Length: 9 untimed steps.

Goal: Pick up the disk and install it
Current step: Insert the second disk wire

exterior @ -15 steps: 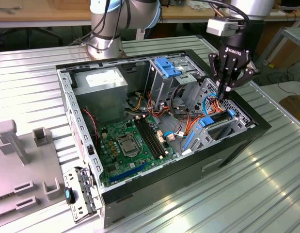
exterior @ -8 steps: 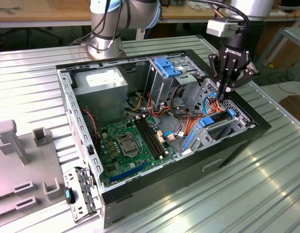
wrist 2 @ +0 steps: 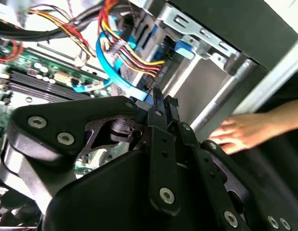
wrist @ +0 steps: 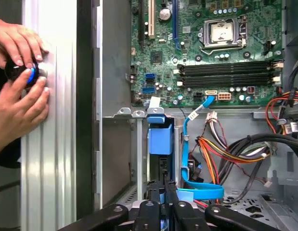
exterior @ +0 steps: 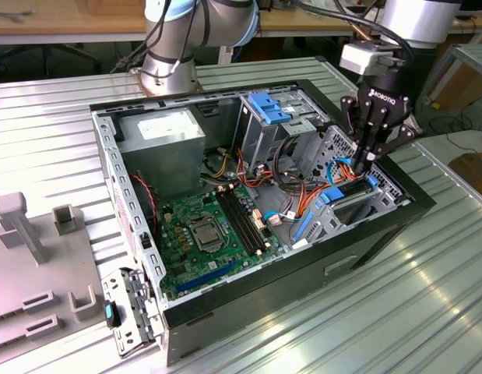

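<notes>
My tool (exterior: 364, 164) sits w/ fingers pinched together on the disk's (exterior: 351, 190) end, directly beneath it inside the drive bay (exterior: 357, 204) of the PC case (exterior: 303, 269). Disk's long axis runs along the bay, tool pressing at its outer end.

A ribbed metal table (exterior: 318, 327) carries the open computer case (exterior: 248, 312) — beneath the gripper (exterior: 364, 165) — and, well apart from it, a grey fixture block (exterior: 38, 257).

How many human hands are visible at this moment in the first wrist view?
2. One hand rests atop a dark round knob on the ribbed metal table beside the computer case; the other hand cups the knob from the opposite side.
</notes>
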Each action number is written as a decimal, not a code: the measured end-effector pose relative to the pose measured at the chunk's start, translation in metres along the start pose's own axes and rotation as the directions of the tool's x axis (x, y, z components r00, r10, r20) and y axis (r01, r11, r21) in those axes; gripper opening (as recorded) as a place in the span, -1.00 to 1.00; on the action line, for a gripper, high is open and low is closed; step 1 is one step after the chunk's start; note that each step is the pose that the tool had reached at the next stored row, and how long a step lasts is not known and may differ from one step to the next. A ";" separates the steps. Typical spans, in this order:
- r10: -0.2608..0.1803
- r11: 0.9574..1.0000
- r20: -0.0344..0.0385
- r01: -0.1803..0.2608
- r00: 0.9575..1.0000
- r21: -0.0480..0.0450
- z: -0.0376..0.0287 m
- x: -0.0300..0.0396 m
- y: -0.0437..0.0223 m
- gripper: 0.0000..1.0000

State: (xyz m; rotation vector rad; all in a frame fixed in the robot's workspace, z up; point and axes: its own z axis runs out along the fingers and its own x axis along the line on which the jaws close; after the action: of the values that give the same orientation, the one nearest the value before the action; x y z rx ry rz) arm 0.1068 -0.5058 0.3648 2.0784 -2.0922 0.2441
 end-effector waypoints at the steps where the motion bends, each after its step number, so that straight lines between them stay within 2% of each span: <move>1: 0.000 1.000 0.027 0.000 1.000 0.000 0.0003 0.0016 0.0003 -0.67; 2: 0.000 1.000 0.044 0.000 0.999 0.000 0.0005 0.0025 0.0004 -0.67; 3: -0.001 1.000 0.065 0.001 0.998 0.000 0.0009 0.0041 0.0006 -0.67; 4: -0.001 1.000 0.075 0.001 0.997 0.000 0.0014 0.0057 0.0006 -0.67; 6: -0.001 1.000 0.084 0.001 0.996 0.000 0.0032 0.0121 0.0008 -0.67; 7: -0.001 1.000 0.085 0.001 0.996 0.001 0.0040 0.0153 0.0009 -0.67; 8: -0.002 1.000 0.089 0.002 0.996 0.002 0.0057 0.0211 0.0010 -0.67; 9: -0.005 1.000 0.103 0.005 0.995 0.003 0.0075 0.0248 0.0015 -0.67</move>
State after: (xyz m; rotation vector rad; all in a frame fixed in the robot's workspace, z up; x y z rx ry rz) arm 0.1051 -0.5317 0.3635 2.1410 -2.1453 0.1422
